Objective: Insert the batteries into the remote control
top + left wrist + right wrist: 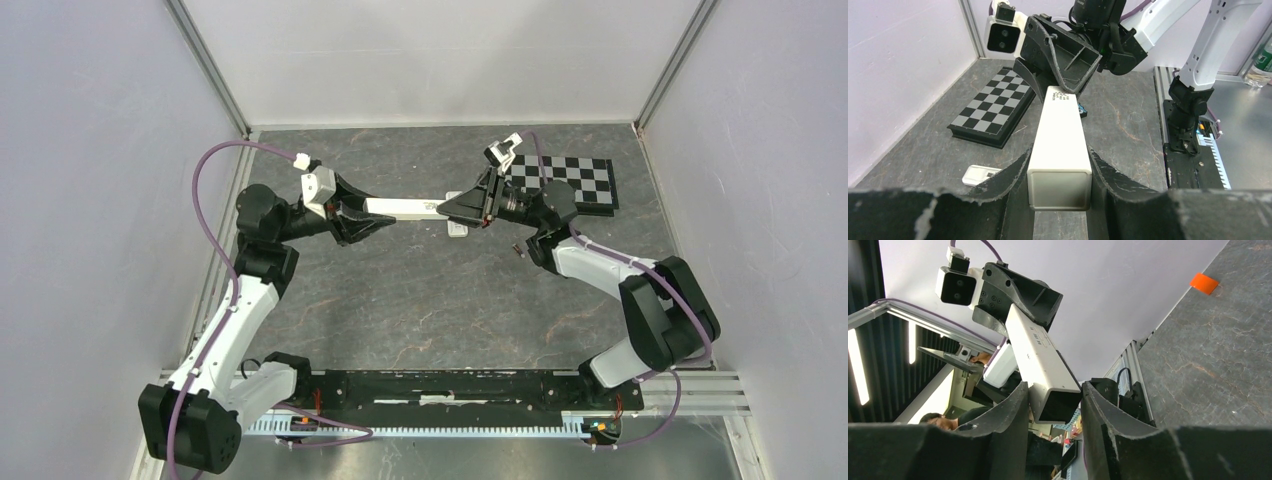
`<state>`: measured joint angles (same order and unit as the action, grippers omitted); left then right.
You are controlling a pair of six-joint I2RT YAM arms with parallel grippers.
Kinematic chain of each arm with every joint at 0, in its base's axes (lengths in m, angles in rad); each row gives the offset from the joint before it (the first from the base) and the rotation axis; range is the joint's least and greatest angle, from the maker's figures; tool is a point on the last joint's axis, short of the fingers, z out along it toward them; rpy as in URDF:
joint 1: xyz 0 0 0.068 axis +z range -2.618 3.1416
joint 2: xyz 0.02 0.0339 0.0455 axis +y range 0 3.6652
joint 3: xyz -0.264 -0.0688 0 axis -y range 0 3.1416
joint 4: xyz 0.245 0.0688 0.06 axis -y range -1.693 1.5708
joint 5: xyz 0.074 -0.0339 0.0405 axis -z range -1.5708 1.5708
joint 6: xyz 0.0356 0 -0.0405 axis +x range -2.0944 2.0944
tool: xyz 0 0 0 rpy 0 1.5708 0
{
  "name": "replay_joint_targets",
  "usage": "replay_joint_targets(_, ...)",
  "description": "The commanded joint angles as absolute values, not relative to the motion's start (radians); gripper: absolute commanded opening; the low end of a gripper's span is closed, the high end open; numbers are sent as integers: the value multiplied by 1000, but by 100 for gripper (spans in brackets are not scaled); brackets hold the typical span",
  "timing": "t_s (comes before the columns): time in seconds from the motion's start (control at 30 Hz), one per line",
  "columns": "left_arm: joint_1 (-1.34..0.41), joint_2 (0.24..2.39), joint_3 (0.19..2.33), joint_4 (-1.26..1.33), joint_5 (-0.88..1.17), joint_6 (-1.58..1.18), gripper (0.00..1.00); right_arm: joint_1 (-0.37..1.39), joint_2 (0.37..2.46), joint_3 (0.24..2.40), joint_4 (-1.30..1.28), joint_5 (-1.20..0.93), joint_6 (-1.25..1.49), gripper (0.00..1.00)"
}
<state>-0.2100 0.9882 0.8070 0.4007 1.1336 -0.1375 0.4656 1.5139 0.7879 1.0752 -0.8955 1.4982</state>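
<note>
Top view first: the left gripper [372,220] and right gripper [455,208] face each other over the middle of the table [420,300]. A long white bar [405,208] is bridged between them, up off the surface. My guess is it's held at both ends so one arm can steady it while the other works on its end. The remote [457,229] is the little white handset lying on the table, showing just below the right gripper's tip, and nothing is touching it. A checkerboard [565,185] sits behind the right arm.

Left wrist view: the left gripper is closed down snug on the bar's near end, with a finger on each side, so that looks like a firm hold. The right gripper's fingers straddle the far end. The remote lies flat off to the left, clear of the bar. A bit of blue peeks out beside the bar's far end. It's probably a little card or figure, but it's mostly hidden.

Right wrist view: the bar's end sits between the right fingers [1013,410], which look pressed against both its sides. The end face looks dark, maybe open, I can't say. The remote's recess isn't visible anywhere, but with it lying untouched I'd judge loading hasn't begun.
</note>
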Motion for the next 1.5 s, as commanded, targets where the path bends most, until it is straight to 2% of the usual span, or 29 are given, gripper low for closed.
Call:
replay_joint_targets(0.0,-243,990,809,489,1115,-195,2,509,1555,836,1055,-898,1469,31)
replay_joint_targets(0.23,-297,1023,790,471,1134,-179,2,552,1598,874,1013,-866,1479,25)
replay_joint_targets(0.5,-309,1042,799,256,1172,-33,2,560,1608,898,901,-840,1421,17)
replay_joint_targets(1.0,-329,1087,783,233,1151,-6,2,636,1661,1063,761,-900,1226,18)
replay_joint_targets(1.2,-330,1115,789,235,1101,-8,2,647,1655,1105,634,-896,1090,24)
replay_joint_targets(1.47,-330,1121,782,277,1085,-33,2,647,1627,1167,370,-827,834,45)
